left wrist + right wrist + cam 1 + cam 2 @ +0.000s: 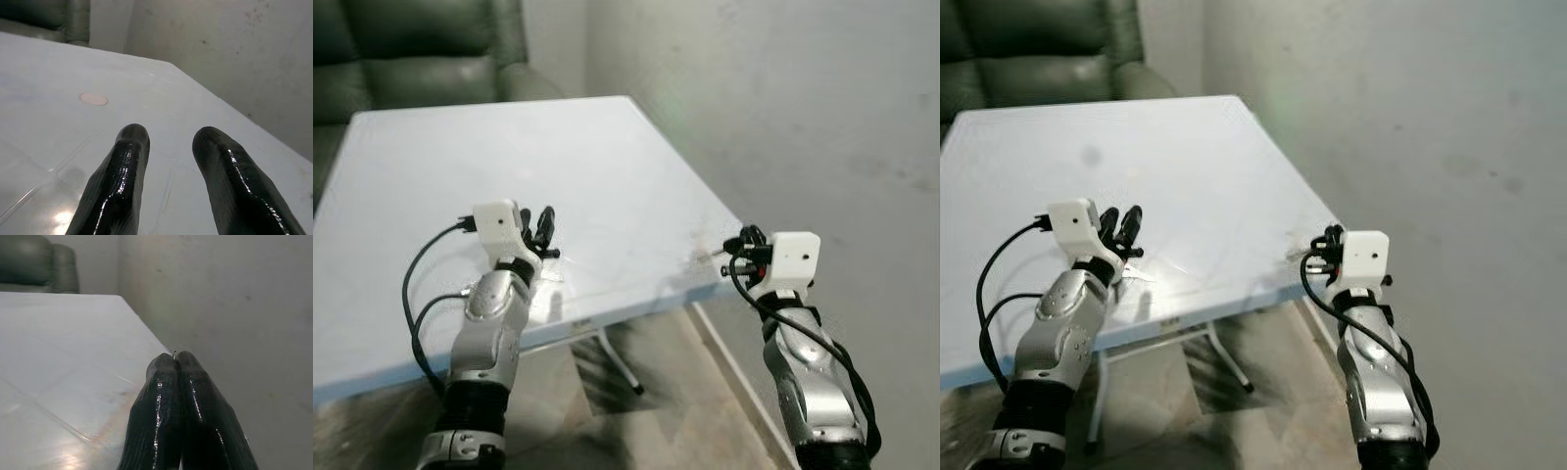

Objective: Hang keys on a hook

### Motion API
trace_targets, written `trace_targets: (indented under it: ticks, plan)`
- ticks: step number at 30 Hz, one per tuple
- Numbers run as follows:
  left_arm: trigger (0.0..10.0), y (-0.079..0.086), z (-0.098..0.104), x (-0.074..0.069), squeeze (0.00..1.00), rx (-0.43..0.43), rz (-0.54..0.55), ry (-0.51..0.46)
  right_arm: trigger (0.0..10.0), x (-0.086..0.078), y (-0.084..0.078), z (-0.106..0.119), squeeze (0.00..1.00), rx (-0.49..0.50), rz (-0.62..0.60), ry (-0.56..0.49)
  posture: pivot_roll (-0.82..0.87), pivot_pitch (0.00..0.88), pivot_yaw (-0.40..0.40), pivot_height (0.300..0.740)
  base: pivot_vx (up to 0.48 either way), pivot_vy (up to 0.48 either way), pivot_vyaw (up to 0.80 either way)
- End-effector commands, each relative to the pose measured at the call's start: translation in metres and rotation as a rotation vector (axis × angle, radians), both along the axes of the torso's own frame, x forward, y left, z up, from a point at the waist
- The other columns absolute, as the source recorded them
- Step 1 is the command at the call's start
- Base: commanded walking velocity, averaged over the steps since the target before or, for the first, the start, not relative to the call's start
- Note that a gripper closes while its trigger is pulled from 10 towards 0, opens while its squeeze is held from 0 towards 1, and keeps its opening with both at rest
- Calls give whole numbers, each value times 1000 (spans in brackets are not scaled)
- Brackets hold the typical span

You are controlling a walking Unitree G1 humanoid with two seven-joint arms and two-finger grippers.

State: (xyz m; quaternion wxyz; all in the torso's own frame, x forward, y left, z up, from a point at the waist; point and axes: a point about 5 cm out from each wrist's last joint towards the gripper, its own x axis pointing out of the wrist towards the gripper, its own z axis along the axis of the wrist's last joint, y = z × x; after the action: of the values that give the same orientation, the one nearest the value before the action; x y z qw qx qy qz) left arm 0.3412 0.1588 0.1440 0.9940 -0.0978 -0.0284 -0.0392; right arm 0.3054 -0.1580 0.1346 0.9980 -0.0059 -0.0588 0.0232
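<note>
Head views: left gripper (pixel 540 227) hovers over the pale table (pixel 431 176), right gripper (pixel 1324 243) at its near corner. Left wrist: fingers (pixel 122 166) parted, empty. Right wrist: fingers (pixel 166 396) pressed together; keys cannot be made out

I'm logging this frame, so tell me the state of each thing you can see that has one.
left gripper: open, empty, over the table.
right gripper: shut, at the table's near right corner; nothing visibly held.
table: upright, pale blue top.
sofa: behind the table, unoccupied.
</note>
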Motion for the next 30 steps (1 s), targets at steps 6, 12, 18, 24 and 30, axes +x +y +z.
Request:
trace_targets:
  ticks: [6,12,18,24,30]
  plan:
    - [10000,-9,1,3,0,24,-17,-10,10000,0,-7,4,0,-24,-13,-11,86,0,-52,740,0,0,-733]
    - [10000,-10,0,4,0,28,-20,-10,10000,0,-7,4,0,-24,-12,-10,87,0,-52,740,0,0,-731]
    - [10000,-11,0,5,0,32,-26,-9,10000,0,-6,3,0,-24,-8,-7,88,0,-50,740,0,0,-731]
    - [10000,-11,-2,6,0,30,-26,2,10000,-1,-6,2,0,-27,-9,-5,88,0,-48,740,0,0,-731]
    - [10000,-12,-3,7,0,17,-28,10,10000,-1,-6,1,0,-27,-10,-4,87,0,-47,740,0,0,-731]
